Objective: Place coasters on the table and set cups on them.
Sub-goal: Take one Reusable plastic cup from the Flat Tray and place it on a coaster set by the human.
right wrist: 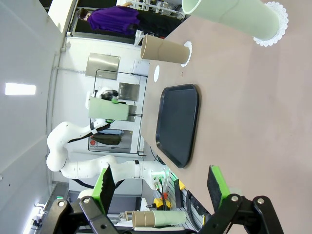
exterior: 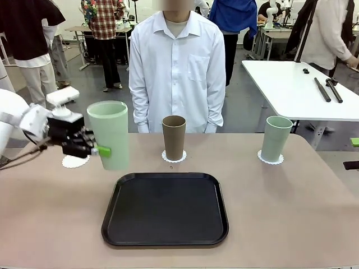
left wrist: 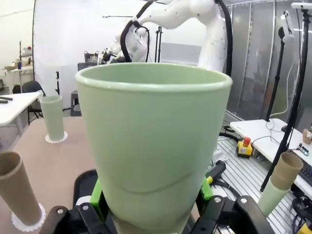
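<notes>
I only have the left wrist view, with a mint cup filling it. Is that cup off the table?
Observer: Yes. In the front view the left gripper holds the mint cup clear of the table.
Operator: Is there a free coaster?
Observer: One bare coaster lies behind the gripper, at the table's left.
Operator: And the right gripper?
Observer: The right gripper is open, holding nothing, above the table.

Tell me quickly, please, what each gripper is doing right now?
Left gripper: shut on the mint green cup, held above the table.
Right gripper: open, holding nothing.
</notes>
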Controlling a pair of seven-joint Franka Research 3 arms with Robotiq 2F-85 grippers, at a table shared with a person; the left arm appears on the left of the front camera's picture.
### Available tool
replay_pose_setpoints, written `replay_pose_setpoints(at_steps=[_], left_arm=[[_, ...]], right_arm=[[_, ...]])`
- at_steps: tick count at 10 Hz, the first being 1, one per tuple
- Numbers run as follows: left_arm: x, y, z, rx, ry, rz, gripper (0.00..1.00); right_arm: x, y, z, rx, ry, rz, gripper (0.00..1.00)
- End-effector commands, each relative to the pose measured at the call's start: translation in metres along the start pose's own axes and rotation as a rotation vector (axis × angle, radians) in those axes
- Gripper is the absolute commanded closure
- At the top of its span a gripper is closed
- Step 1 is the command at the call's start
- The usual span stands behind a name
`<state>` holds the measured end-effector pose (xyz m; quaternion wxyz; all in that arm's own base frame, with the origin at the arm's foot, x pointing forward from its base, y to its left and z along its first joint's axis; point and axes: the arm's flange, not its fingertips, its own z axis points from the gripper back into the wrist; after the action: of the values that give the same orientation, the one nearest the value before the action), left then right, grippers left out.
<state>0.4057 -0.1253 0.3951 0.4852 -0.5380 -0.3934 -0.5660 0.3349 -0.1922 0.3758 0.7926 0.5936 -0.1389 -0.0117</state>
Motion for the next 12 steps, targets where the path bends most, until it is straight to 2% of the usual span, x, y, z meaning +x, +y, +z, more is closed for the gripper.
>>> replay_pose_setpoints(at_steps=[1,5,6,7,9,12], left_arm=[[0.024,-0.012,0.005,0.039,-0.043,-0.001,0.19],[0.022,-0.007,0.004,0.011,-0.009,-0.010,0.19],[0.029,-0.010,0.006,0.019,-0.008,-0.010,0.15],[0.023,0.000,0.021,0.035,-0.020,-0.028,0.15],[0.010,0.035,0.090,0.189,-0.052,-0.035,0.15],[-0.005,0.054,0.165,0.391,-0.080,-0.006,0.15]], right_arm=[[-0.004,0.002,-0.002,0.003,-0.008,0.006,0.00],[-0.004,0.002,-0.002,0.003,-0.008,0.006,0.00],[-0.004,0.002,-0.002,0.003,-0.008,0.006,0.00],[-0.004,0.002,-0.002,0.003,-0.008,0.006,0.00],[-0.004,0.002,-0.002,0.003,-0.008,0.006,0.00],[-0.004,0.002,-0.002,0.003,-0.008,0.006,0.00]])
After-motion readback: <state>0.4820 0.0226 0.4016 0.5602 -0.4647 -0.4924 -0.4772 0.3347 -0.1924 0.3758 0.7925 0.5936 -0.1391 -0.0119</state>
